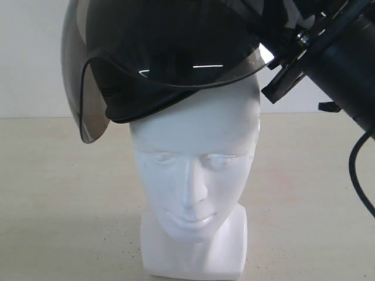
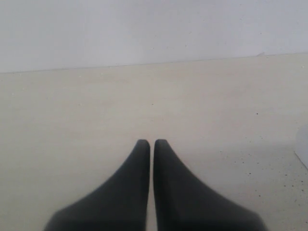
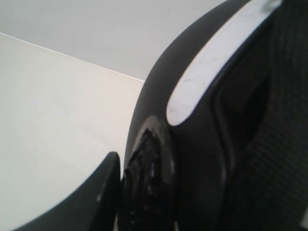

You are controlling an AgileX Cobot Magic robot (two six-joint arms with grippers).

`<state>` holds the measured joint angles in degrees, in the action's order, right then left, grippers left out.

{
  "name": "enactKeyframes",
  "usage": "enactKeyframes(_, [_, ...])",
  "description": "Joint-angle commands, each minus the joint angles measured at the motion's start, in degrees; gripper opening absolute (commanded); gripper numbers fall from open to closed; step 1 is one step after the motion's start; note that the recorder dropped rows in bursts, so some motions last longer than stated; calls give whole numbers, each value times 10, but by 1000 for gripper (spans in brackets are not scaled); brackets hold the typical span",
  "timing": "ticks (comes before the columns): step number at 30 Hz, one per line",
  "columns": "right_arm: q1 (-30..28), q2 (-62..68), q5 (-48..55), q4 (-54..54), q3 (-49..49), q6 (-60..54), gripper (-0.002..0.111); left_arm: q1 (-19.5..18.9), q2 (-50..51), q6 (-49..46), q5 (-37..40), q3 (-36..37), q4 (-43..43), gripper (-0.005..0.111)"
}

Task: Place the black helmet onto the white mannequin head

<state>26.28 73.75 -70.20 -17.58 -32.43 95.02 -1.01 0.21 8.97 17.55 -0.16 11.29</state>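
The white mannequin head stands upright on the beige table, face toward the camera. The black helmet with its smoky visor sits tilted over the crown of the head, lower on the left side, covering the forehead's top. My right gripper is shut on the helmet's rim; one finger shows outside the shell, and the black arm comes in from the upper right. My left gripper is shut, empty, over bare table, and does not show in the exterior view.
A beige speckled tabletop runs around the mannequin head, with a white wall behind. A black cable hangs from the right arm at the right edge. A pale object's edge shows in the left wrist view.
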Motion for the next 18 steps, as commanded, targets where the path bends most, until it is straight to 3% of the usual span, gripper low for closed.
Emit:
enactKeyframes(1, [-10, -5, 71, 16, 10, -69, 0, 3, -2, -1, 0, 2, 1, 4])
enactKeyframes(18, [-10, -5, 119, 18, 31, -73, 0, 3, -2, -1, 0, 2, 1, 4])
